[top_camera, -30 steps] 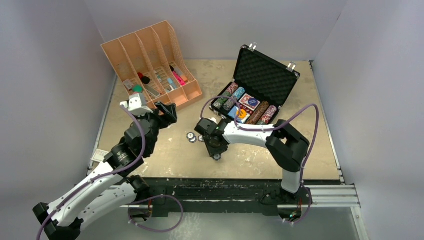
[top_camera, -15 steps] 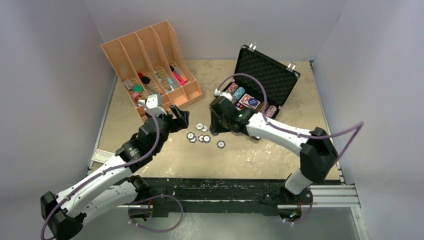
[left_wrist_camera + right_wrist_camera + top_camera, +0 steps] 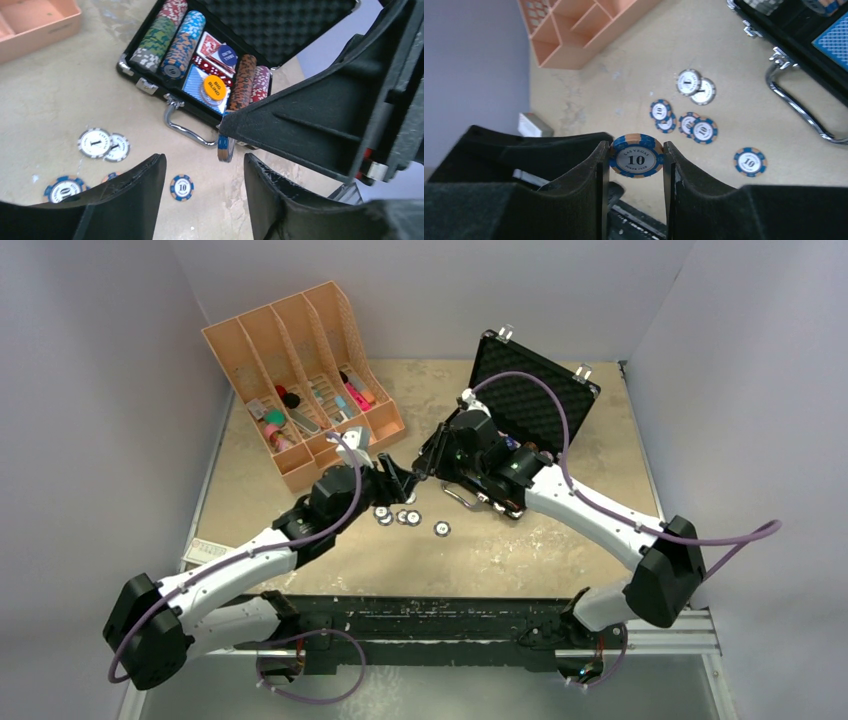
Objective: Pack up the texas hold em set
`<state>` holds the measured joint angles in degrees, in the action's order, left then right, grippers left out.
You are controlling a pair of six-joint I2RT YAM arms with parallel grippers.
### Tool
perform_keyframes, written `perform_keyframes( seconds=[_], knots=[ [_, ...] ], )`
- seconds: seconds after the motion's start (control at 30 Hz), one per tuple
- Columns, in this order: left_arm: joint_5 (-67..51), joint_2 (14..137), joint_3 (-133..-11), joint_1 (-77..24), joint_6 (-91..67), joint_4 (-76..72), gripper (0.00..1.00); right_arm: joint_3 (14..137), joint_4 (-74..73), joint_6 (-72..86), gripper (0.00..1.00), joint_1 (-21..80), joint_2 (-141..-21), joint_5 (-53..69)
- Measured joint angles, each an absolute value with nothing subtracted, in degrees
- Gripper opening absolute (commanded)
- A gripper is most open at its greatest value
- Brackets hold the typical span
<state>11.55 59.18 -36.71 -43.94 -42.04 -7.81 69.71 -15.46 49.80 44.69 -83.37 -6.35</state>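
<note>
Case open at upper right, largely filled; loose chips lie unpacked at centre. Right gripper clamps one blue chip; left gripper spread, empty.

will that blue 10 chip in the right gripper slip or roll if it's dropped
Probably stiff: the blue 10 chip shows no bend in the right gripper. Pinched only at its thin rim, it could pivot or slip. It is round, so it may roll on edge, though the loose chips lie flat.
</note>
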Motion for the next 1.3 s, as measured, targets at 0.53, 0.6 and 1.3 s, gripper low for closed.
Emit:
perform_keyframes(
  seconds=[0.53, 0.6, 1.3],
  knots=[
    [6.9, 62.5, -34.4, -44.0, -45.9, -20.1, 0.0, 68.3, -10.7, 52.2, 0.44, 42.5, -81.0, 2.0],
    [6.7, 62.3, -34.2, -44.0, -45.7, -20.5, 0.0, 68.3, -10.3, 50.8, 0.57, 41.8, -81.0, 3.9],
    [-17.4, 52.8, -45.7, -43.9, -30.5, -8.2, 0.0, 64.8, -0.1, 10.1, 0.64, 32.7, -64.2, 45.8]
  ],
)
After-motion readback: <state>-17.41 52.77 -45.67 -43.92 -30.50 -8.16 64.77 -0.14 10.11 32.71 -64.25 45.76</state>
